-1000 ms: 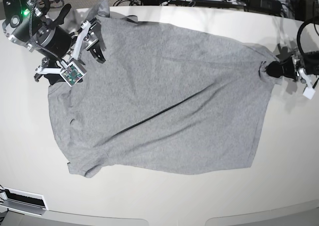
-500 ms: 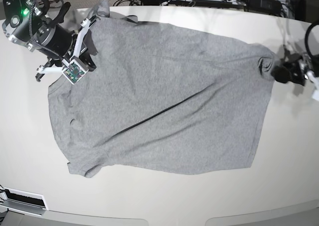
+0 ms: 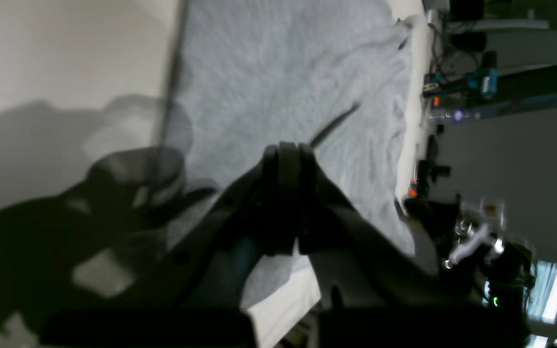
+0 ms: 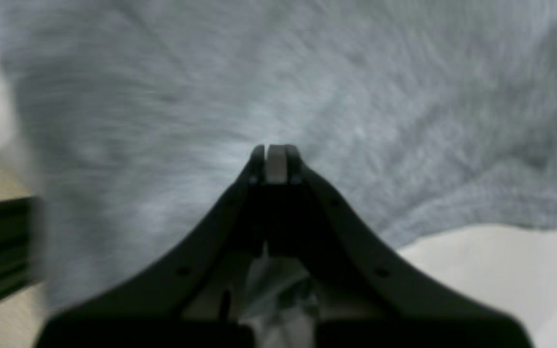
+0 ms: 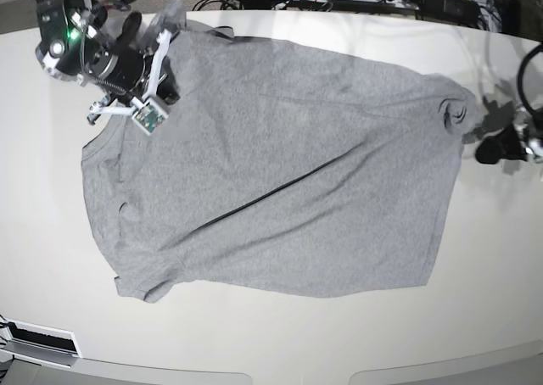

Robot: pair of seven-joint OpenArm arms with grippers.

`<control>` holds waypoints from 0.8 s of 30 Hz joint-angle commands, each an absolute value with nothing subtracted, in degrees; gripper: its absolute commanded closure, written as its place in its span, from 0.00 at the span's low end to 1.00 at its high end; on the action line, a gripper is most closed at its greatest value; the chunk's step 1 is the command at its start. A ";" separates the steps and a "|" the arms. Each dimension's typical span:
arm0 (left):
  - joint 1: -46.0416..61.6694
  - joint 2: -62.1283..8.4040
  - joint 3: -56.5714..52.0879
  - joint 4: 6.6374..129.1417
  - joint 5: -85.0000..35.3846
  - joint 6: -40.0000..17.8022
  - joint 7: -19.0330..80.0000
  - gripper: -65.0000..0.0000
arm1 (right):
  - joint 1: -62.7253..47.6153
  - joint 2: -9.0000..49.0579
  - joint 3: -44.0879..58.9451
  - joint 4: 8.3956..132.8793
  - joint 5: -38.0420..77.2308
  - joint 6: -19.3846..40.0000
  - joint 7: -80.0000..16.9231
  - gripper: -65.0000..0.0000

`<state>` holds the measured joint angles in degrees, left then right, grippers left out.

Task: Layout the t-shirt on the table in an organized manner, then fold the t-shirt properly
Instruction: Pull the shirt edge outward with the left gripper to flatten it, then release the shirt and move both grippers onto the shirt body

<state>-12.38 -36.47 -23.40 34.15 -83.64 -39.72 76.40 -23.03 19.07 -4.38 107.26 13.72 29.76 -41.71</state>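
grey t-shirt (image 5: pixel 280 173) spread on table (image 5: pixel 492 258), left gripper (image 3: pixel 288 150) pressed together, right gripper (image 4: pixel 269 150) pressed together

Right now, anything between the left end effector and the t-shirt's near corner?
Nothing visible. The left end effector sits off the t-shirt over bare table, closed and empty, with only open tabletop between it and the puckered corner.
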 commanded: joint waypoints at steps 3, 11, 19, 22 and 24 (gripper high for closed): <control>-13.37 -35.29 -20.21 36.75 -85.00 -40.00 76.49 1.00 | -22.02 19.51 -4.14 104.95 14.50 29.82 -40.75 1.00; -13.30 -30.81 -15.40 57.95 -82.02 -40.00 76.44 1.00 | -22.44 19.51 -4.14 103.98 14.50 29.78 -41.17 1.00; -12.29 -28.10 -11.35 61.25 -57.80 -40.00 59.68 1.00 | -20.62 19.38 -4.14 95.53 14.50 29.82 -41.15 1.00; -10.90 -28.10 -7.70 61.25 -52.69 -40.00 55.59 1.00 | -20.01 19.38 -4.14 93.19 14.50 29.80 -41.60 1.00; -9.58 -28.08 -4.80 61.25 -50.09 -40.00 52.88 1.00 | -20.01 19.35 -4.14 92.84 14.50 29.47 -41.60 1.00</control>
